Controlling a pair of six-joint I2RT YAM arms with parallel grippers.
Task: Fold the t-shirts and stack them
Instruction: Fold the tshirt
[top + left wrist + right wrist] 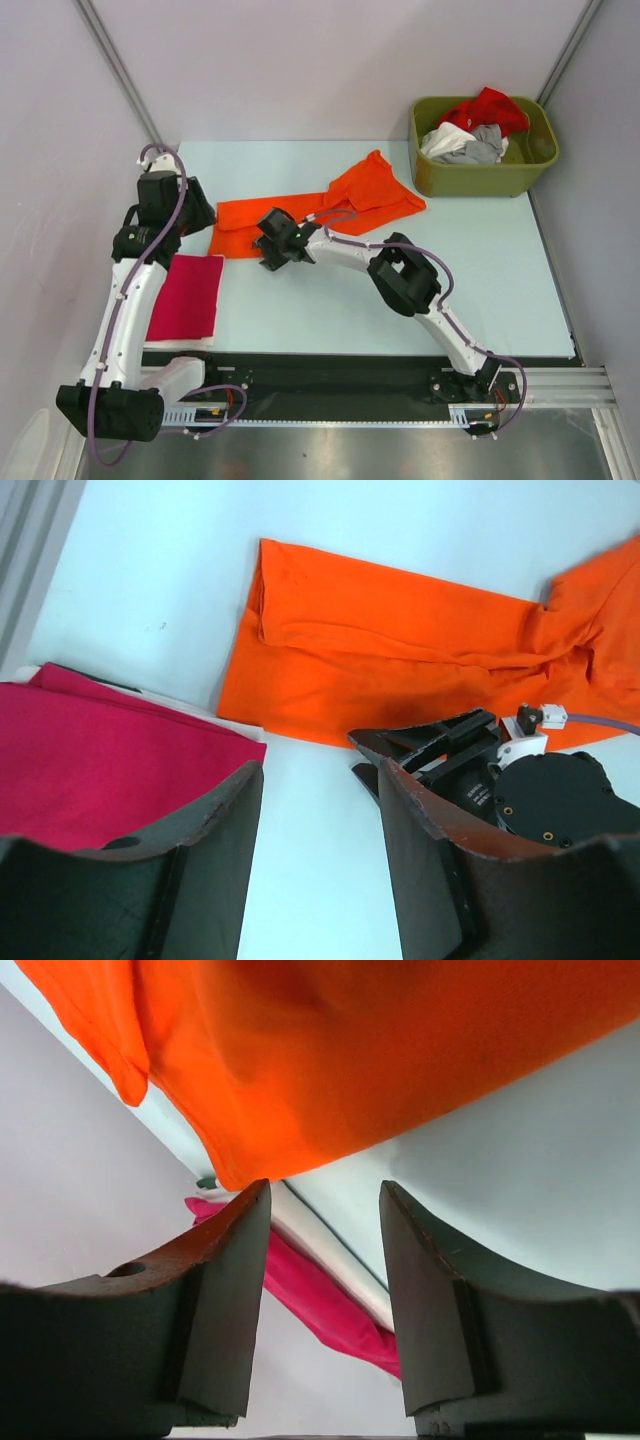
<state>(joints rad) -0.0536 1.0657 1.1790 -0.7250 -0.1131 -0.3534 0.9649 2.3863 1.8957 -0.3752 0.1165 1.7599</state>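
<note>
The bright orange t-shirt (320, 205) lies partly folded across the middle of the table; it also shows in the left wrist view (400, 650) and the right wrist view (330, 1050). The magenta-red t-shirt (187, 296) lies folded at the near left, on top of a white one, and shows in the left wrist view (90, 760) and the right wrist view (320, 1295). My left gripper (200, 215) is open and empty beside the orange shirt's left end. My right gripper (268, 240) is open and empty at the orange shirt's near edge.
An olive-green bin (482, 150) at the far right holds red (490, 108), white (445, 140) and grey (485, 148) shirts. Walls close in on the left, back and right. The table's black front rail (330, 375) runs along the near edge.
</note>
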